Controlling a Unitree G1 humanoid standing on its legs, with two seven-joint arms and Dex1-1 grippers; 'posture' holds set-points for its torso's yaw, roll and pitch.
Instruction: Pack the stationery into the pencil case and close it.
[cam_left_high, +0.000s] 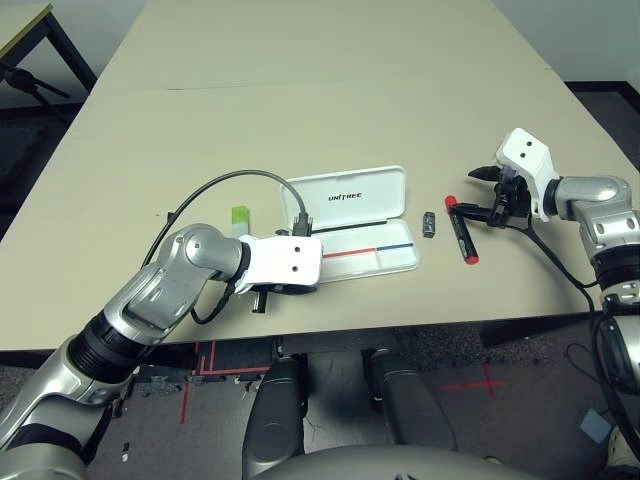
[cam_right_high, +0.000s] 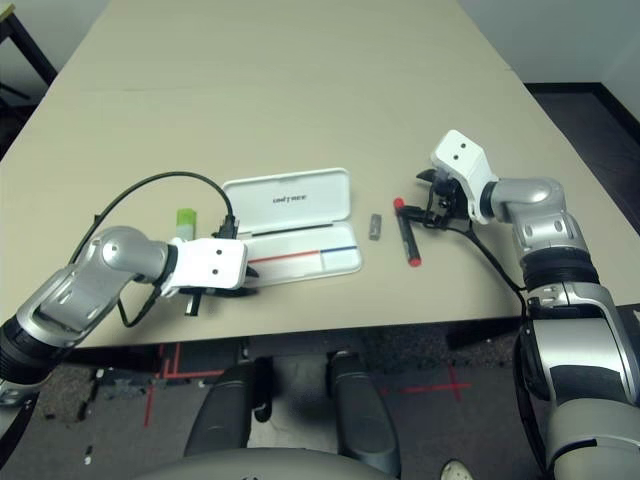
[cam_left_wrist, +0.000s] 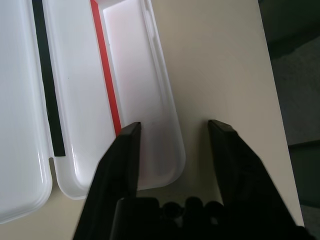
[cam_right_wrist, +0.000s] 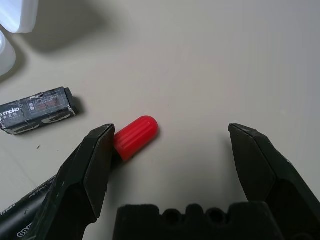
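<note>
Pencil case (cam_left_high: 355, 225) lies open near the front edge of the bench (cam_left_high: 300, 90), its lid with the printed word folded back flat and the tray toward the robot, where a thin red and blue line runs along the inside. The tray looks empty as far as the left wrist view shows its end. Left hand (cam_left_wrist: 172, 127) sits at the left end of the tray, its two black fingers (cam_left_wrist: 125, 155) apart, one over the tray's corner and the other over the bare bench beside it; it holds nothing. A pale bar with a green end (cam_left_high: 240, 218) lies behind this hand, just left of the case. To the right of the case lies a small dark grey piece (cam_left_high: 429, 225), and next to it the red marker (cam_left_high: 462, 232), its red tip pointing away from the robot. Right hand (cam_right_wrist: 172, 145) hovers at this tip with fingers wide apart, one finger (cam_right_wrist: 95, 160) just beside the red cap, not closed on it.
</note>
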